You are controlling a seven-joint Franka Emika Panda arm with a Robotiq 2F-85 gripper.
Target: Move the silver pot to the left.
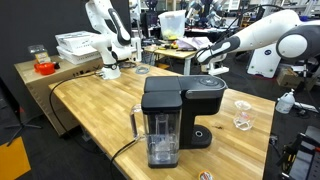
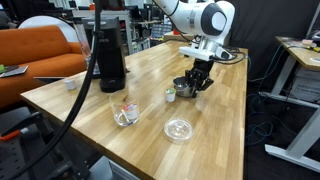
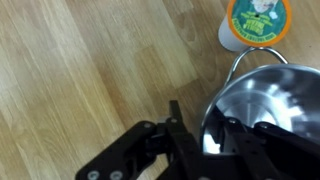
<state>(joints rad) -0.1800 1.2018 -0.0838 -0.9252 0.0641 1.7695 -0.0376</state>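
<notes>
The silver pot point(image 3: 268, 100) fills the lower right of the wrist view, shiny inside, with a wire handle at its rim. My gripper point(image 3: 200, 132) straddles the pot's near rim, one finger outside and one inside, and is still closing on it. In an exterior view the pot point(image 2: 183, 88) sits on the wooden table with the gripper point(image 2: 198, 82) at its right edge. In an exterior view the gripper point(image 1: 212, 62) is behind the coffee machine and the pot is hidden.
A black coffee machine point(image 1: 172, 112) point(image 2: 108, 50) stands on the table. A small coffee pod point(image 3: 255, 20) point(image 2: 169, 95) sits just beside the pot. A clear cup point(image 2: 125, 113) and a glass lid point(image 2: 178, 128) lie nearer the table's front edge.
</notes>
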